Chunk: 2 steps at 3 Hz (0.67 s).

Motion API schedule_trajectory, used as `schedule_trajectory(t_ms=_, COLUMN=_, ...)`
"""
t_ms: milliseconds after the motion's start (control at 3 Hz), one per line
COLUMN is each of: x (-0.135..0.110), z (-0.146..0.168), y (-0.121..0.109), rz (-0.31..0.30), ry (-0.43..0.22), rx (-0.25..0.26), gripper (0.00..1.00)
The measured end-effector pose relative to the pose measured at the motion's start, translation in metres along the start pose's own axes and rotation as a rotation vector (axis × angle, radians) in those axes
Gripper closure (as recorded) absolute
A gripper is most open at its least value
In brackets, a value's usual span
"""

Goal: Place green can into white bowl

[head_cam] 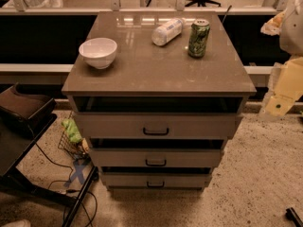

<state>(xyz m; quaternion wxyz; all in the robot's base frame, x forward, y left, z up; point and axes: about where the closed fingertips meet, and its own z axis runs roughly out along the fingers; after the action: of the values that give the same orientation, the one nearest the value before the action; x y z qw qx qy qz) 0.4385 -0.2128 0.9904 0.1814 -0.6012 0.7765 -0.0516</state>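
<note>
The green can (199, 38) stands upright on the brown cabinet top (156, 70), towards the back right. The white bowl (98, 52) sits upright and empty on the left side of the top. My gripper (278, 105) is at the right edge of the view, on the pale arm (289, 74). It is off the cabinet's right side, higher than the top and well apart from the can, and it holds nothing that I can see.
A clear, whitish plastic bottle (167, 31) lies on its side just left of the can. The cabinet has three drawers (156, 131) below, each pulled out a little. A dark chair or stand (23, 112) and cables (71, 174) are on the floor at the left.
</note>
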Motion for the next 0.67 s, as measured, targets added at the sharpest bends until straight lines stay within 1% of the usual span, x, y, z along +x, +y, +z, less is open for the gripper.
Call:
schedule_trajectory(t_ms=333, x=0.000, z=-0.001, y=-0.001, rz=0.000, ry=-0.002, rx=0.007, gripper=0.00)
schedule_trajectory(t_ms=667, x=0.002, z=0.004, y=-0.016, rz=0.034, ry=-0.049, rx=0.055, gripper=0.00)
